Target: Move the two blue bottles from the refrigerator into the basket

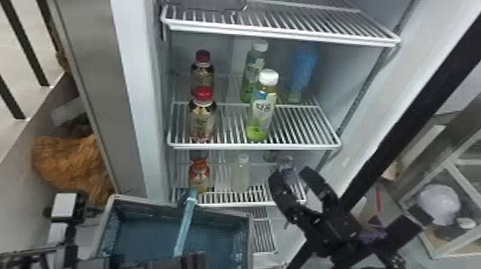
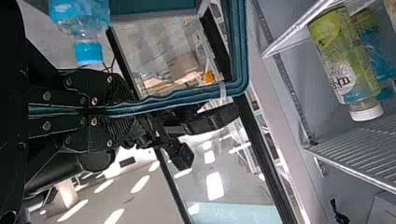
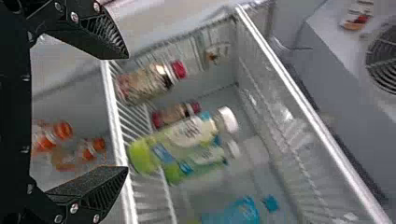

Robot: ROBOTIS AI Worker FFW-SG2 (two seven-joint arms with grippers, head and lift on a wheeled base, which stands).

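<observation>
Retrieval seems in hand: left gripper (image 2: 125,110) pinches the basket (image 1: 154,232), and right gripper (image 1: 290,172), fingers spread, should reach the blue bottle (image 1: 302,68) at upper right.

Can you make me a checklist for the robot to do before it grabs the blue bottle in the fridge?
1. Right claw open and empty: ok.
2. Blue bottle there to grab: ok, it stands at the back right of the shelf with the green bottles.
3. Right claw lined up with that bottle: not ok, it's too low, in front of a lower shelf.
4. Left claw holding on to the basket: ok, it's shut on its edge.
5. Other blue bottle safely inside the basket: cannot tell, the left wrist view only shows it close by.
</observation>
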